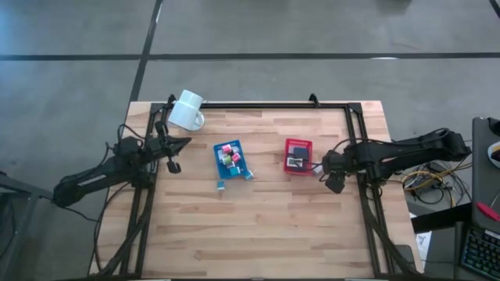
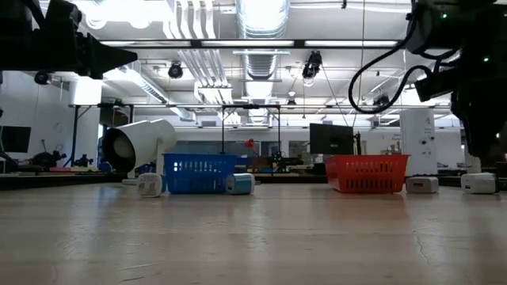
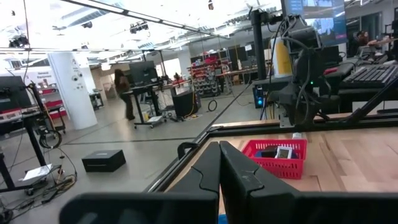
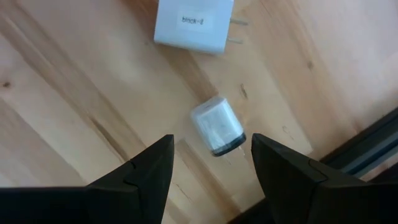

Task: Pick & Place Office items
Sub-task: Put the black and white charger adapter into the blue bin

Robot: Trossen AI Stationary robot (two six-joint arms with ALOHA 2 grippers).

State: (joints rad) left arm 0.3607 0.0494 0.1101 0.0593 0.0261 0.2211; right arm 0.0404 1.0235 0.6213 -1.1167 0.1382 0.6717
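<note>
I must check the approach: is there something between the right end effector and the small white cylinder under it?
Nothing visible. The right end effector is open above the cylinder, with bare wood between. The white plug block lies beyond the cylinder, apart from it.

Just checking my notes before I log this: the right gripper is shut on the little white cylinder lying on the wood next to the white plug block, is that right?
Not quite. The right wrist view shows the right gripper open, its fingers on either side of the little white cylinder without gripping it. The cylinder does lie on the wood next to the white plug block.
</note>
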